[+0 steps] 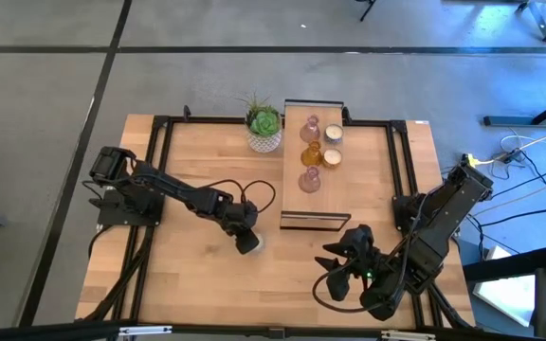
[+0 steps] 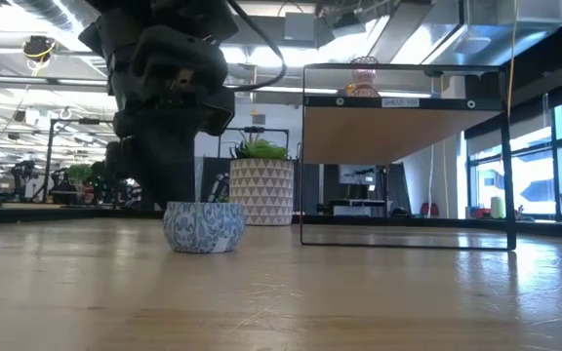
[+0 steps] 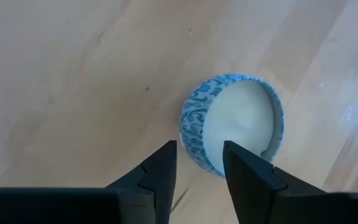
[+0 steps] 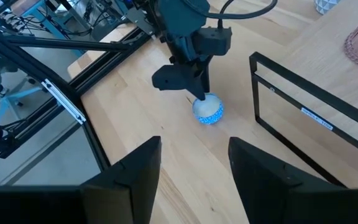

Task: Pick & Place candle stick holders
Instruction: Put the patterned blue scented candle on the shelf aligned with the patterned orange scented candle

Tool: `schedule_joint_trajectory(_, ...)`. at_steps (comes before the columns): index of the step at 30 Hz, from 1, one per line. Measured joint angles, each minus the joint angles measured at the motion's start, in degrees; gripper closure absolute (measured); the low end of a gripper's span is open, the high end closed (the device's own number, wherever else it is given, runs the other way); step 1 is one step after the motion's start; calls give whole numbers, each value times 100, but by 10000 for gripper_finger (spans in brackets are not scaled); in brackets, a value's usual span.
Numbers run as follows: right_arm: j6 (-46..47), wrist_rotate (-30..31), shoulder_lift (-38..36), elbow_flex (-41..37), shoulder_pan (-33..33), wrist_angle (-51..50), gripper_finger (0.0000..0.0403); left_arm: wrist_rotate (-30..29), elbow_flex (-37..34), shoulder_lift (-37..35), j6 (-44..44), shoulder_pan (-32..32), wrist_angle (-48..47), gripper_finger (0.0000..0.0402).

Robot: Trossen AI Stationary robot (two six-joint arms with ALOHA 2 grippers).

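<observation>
A small round candle holder (image 3: 235, 124), blue-and-white patterned outside and cream inside, stands on its base on the wooden table; it also shows in the low view (image 2: 203, 226). My left gripper (image 3: 197, 155) is open just above it, pointing down, one finger over its inside and one outside its near wall. Three glass holders, pink (image 1: 311, 128), amber (image 1: 309, 154) and brownish-pink (image 1: 309, 180), and two cream ones (image 1: 333, 134) stand on the stand's wooden top (image 1: 297, 142). My right gripper (image 1: 344, 263) is open and empty near the table's near right. My left gripper has its fingertips (image 3: 229, 149) on either side of the holder's near wall (image 3: 194, 140), coming from above. I cannot tell whether they touch the wall. The holder sits upright on the table.
The long black-framed wooden stand (image 2: 408, 132) runs from the table's middle toward the far edge. A green succulent in a white pot (image 1: 264, 128) stands to its left at the far side. A black metal frame (image 1: 159, 142) edges the table. Bare wood lies at the near left.
</observation>
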Motion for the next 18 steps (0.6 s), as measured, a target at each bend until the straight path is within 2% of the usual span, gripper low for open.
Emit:
schedule_joint_trajectory(7, 0, 0, 0, 0, 0, 0, 210, -40, 0, 0, 40, 0, -108, 305)
schedule_joint_trajectory(18, -2, 2, 0, 0, 0, -28, 210, -3, 0, 0, 97, 0, -293, 393)
